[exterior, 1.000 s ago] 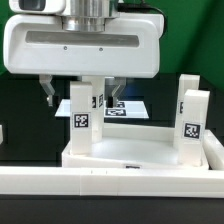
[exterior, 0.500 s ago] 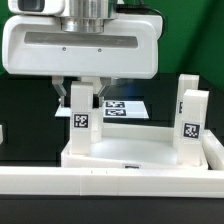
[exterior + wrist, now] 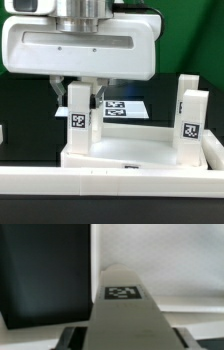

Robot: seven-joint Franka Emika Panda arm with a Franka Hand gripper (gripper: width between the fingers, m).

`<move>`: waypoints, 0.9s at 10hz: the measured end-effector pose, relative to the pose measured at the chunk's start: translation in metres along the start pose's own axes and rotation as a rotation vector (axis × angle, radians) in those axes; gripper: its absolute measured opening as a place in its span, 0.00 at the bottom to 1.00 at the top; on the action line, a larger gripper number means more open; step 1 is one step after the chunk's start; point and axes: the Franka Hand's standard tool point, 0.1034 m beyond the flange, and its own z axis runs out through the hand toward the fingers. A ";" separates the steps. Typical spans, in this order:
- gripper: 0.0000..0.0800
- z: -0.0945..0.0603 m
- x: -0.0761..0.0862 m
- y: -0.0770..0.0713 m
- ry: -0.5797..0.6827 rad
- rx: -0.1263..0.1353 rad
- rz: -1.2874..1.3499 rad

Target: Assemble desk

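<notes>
While four legs stand upright in the tabletop [image 3: 140, 150], the pincer [image 3: 79, 93] clamps one leg [image 3: 81, 122].

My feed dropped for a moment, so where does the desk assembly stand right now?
Done so far: four white legs stand upright on the tabletop, two at the exterior view's right. In hand: the gripper has its fingers closed on the top of another leg, the front one at the exterior view's left; the wrist view shows that leg's tag between them. Left: whether every leg is fully seated cannot be told.
</notes>
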 end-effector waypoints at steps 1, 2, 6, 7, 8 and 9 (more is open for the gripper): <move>0.36 0.001 0.000 0.001 -0.001 0.004 0.107; 0.36 0.001 0.000 0.002 -0.002 0.016 0.224; 0.36 0.002 -0.002 0.002 -0.019 0.018 0.620; 0.36 0.002 -0.003 0.002 -0.025 0.017 0.687; 0.36 0.002 -0.003 0.002 -0.028 0.016 0.806; 0.36 0.002 -0.003 0.002 -0.029 0.015 0.884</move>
